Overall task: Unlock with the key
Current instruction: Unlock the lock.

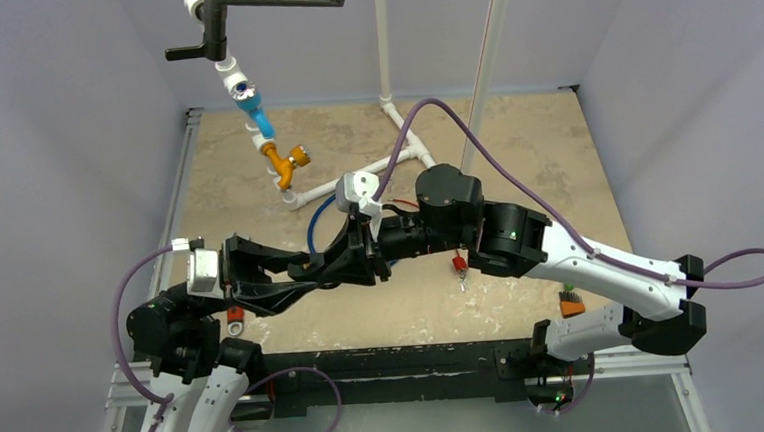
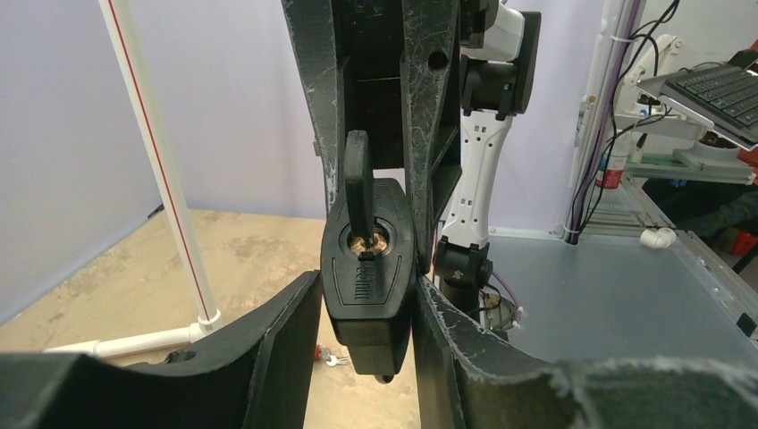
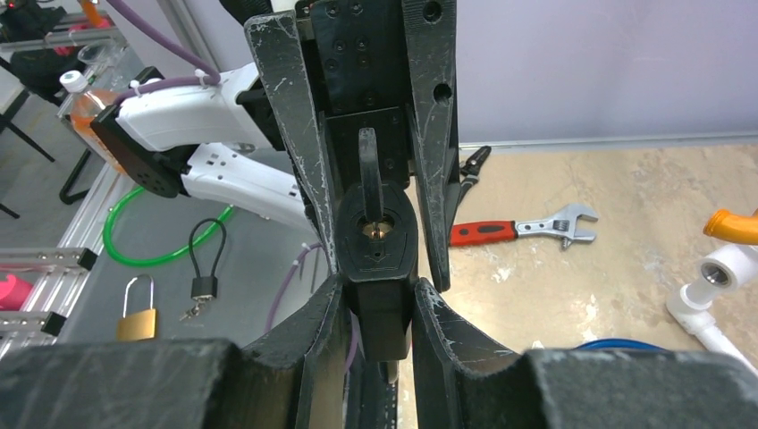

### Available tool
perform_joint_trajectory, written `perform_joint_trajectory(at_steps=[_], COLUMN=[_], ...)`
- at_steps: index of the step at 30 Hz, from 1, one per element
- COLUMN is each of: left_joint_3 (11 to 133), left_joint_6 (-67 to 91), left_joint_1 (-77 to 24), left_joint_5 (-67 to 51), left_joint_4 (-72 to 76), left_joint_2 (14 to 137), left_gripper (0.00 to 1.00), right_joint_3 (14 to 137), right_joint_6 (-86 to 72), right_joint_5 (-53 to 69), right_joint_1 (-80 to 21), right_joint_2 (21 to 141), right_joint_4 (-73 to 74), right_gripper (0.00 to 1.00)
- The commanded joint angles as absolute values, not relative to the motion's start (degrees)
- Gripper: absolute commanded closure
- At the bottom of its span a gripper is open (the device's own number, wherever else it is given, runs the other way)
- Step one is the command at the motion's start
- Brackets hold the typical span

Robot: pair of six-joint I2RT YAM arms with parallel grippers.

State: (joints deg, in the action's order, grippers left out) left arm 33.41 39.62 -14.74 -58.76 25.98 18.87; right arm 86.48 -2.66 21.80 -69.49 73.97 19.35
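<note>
While the slim black key (image 2: 356,174) sits in the chunky black padlock (image 2: 357,313) | right gripper (image 3: 377,284) fingers pinch its body | left gripper (image 2: 368,279) fingers flank it, grip unclear | step: turn pending | next, likely: pinch key's head, twist.

Key (image 2: 357,179) in black padlock (image 2: 366,277)

We see a tan, stone-look table top (image 1: 514,138) w/ white plastic pipes (image 1: 312,193), a red-handled metal wrench (image 3: 523,231) & a small red-tagged key bunch (image 1: 458,265) lying on it.
</note>
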Motion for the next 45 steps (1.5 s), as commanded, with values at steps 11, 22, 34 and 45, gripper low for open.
perform_joint_trajectory(at_steps=[11, 22, 34, 45], left_joint_3=[33.92, 34.47, 36.71, 37.38], left_joint_6=[38.21, 35.89, 24.43, 20.1], left_joint_1=[-14.5, -14.5, -17.47, -17.41], left_joint_5=[-59.33, -54.65, -49.6, -51.55], left_joint_4=[27.69, 19.76, 6.13, 5.83], left_joint_2=[18.49, 19.33, 20.92, 20.04], left_gripper=[1.0, 1.0, 1.0, 1.0], right_joint_3=[84.92, 93.18, 99.48, 97.02], right_joint_6=[-6.13, -1.25, -2.65, -5.82], right_joint_5=[21.49, 10.86, 8.3, 10.1], right_joint_1=[-69.87, -69.88, -70.13, -70.51], right_joint_2=[71.01, 68.43, 77.51, 79.89], right_joint_4=[8.26, 13.77, 17.08, 14.23], right_gripper=[0.98, 0.51, 1.0, 1.0])
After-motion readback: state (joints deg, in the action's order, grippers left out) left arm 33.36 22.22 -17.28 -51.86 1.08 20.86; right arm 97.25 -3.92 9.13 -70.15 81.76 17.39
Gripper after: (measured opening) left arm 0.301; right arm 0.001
